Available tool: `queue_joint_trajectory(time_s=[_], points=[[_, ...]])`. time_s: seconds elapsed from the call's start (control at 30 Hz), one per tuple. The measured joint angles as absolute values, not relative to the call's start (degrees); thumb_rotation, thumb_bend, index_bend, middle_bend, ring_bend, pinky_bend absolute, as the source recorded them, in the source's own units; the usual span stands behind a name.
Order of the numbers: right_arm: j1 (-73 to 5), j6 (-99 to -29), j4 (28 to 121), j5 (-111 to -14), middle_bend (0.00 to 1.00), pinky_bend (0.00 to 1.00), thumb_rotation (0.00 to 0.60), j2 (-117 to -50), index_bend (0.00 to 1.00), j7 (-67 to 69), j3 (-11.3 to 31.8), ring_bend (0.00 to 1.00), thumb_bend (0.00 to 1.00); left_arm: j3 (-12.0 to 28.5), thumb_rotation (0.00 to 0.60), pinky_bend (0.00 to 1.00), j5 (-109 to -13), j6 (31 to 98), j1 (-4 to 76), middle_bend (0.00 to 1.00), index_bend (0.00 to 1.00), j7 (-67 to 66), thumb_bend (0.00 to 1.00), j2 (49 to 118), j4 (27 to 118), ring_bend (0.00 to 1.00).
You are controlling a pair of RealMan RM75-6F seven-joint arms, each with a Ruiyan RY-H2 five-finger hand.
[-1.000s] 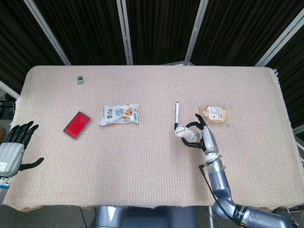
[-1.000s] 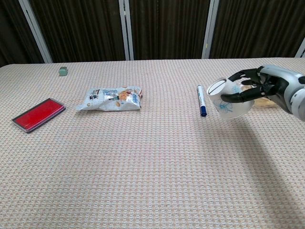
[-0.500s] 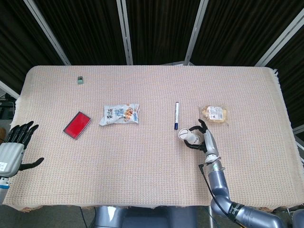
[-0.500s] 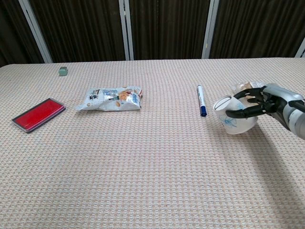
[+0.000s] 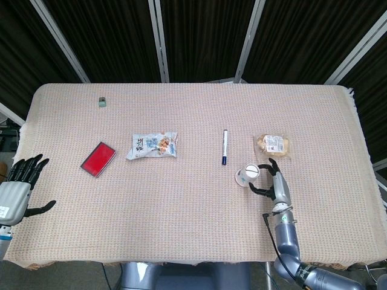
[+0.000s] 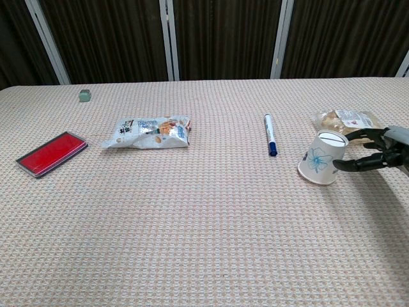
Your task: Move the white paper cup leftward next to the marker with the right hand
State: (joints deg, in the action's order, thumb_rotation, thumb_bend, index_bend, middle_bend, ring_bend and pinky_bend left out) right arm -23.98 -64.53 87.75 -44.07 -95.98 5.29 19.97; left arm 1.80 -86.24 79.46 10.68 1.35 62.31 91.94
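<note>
The white paper cup (image 5: 248, 176) (image 6: 321, 158), printed with a blue flower, rests on the table just right of the marker's blue-capped near end, leaning toward the right hand. The white marker (image 5: 224, 147) (image 6: 270, 134) lies pointing away from me. My right hand (image 5: 273, 182) (image 6: 378, 152) sits to the right of the cup with its fingers spread. One fingertip (image 6: 339, 167) reaches the cup's side and nothing is gripped. My left hand (image 5: 22, 185) hovers open over the table's left edge, seen only in the head view.
A snack packet (image 5: 273, 145) (image 6: 345, 119) lies just behind the cup and right hand. A larger snack bag (image 5: 153, 145) (image 6: 148, 132), a red flat case (image 5: 98, 158) (image 6: 51, 152) and a small green block (image 5: 102, 101) (image 6: 84, 95) lie further left.
The right hand carried the cup down and to the right, set it on the table, let go and drew back to the right. The left hand has not moved.
</note>
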Motion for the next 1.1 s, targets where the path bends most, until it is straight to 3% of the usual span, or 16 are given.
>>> queue_joint_trajectory(time_s=[0.1, 0.4, 0.7, 0.87, 1.1], points=[[-22.94, -65.81, 88.40, -45.80, 0.00, 0.00, 0.600, -95.67, 0.11, 6.02, 19.49, 0.00, 0.17, 1.79, 0.600, 0.00, -86.26, 79.47, 10.68, 0.00, 0.00, 1.36, 0.12, 62.32, 91.92, 0.00], [-20.89, -70.04, 93.75, -52.27, 0.00, 0.00, 0.600, -92.13, 0.10, 7.56, 20.13, 0.00, 0.17, 1.77, 0.600, 0.00, -86.30, 79.59, 10.61, 0.00, 0.00, 1.39, 0.12, 62.34, 91.87, 0.00], [-20.69, -70.98, 98.00, -58.66, 0.00, 0.00, 0.600, -79.79, 0.10, 1.73, 21.49, 0.00, 0.09, 1.78, 0.600, 0.00, -86.24, 79.61, 10.59, 0.00, 0.00, 1.35, 0.12, 62.37, 91.92, 0.00], [-18.05, -71.62, 100.22, -64.11, 0.00, 0.00, 0.600, -70.16, 0.05, -3.92, 17.81, 0.00, 0.08, 1.81, 0.600, 0.00, -86.16, 79.61, 10.57, 0.00, 0.00, 1.09, 0.12, 62.42, 91.96, 0.00], [-12.89, -77.40, 96.67, -74.26, 0.00, 0.00, 0.600, -67.67, 0.00, -8.66, 9.92, 0.00, 0.06, 1.78, 0.600, 0.00, -86.29, 79.55, 10.62, 0.00, 0.00, 1.30, 0.12, 62.32, 91.95, 0.00]])
